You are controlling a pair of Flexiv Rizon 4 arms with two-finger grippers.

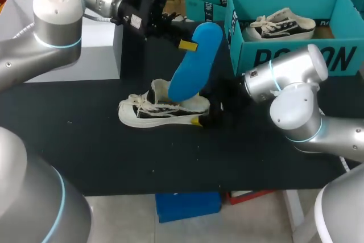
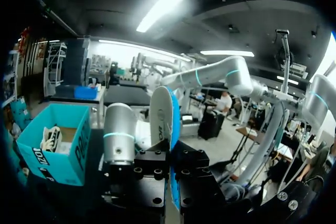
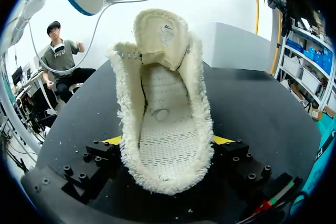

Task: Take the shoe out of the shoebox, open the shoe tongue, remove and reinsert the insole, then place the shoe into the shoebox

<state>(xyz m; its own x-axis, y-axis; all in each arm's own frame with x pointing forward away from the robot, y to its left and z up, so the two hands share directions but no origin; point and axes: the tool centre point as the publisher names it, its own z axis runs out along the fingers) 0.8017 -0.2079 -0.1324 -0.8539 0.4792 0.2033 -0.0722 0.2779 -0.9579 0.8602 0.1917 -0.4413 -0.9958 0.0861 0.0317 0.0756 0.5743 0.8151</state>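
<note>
A white low sneaker with black trim [image 1: 162, 109] lies on the black table [image 1: 85, 140], toe to the left, tongue folded up. My right gripper [image 1: 206, 115] is at its heel. In the right wrist view the shoe [image 3: 165, 103] sits between the fingers [image 3: 111, 140], which press its heel from both sides; its fleecy inside is bare. Above the shoe my left gripper [image 1: 185, 42] is shut on the top of the blue insole [image 1: 196, 66], which hangs slanted with its lower end well above the shoe's opening. The left wrist view shows the insole [image 2: 165, 114] edge-on between the left gripper [image 2: 172, 166].
A teal shoebox [image 1: 296, 55] stands open at the back right with a second sneaker [image 1: 281, 25] inside; it also shows as the shoebox [image 2: 52, 150] in the left wrist view. A grey block [image 1: 85, 49] sits at the back left.
</note>
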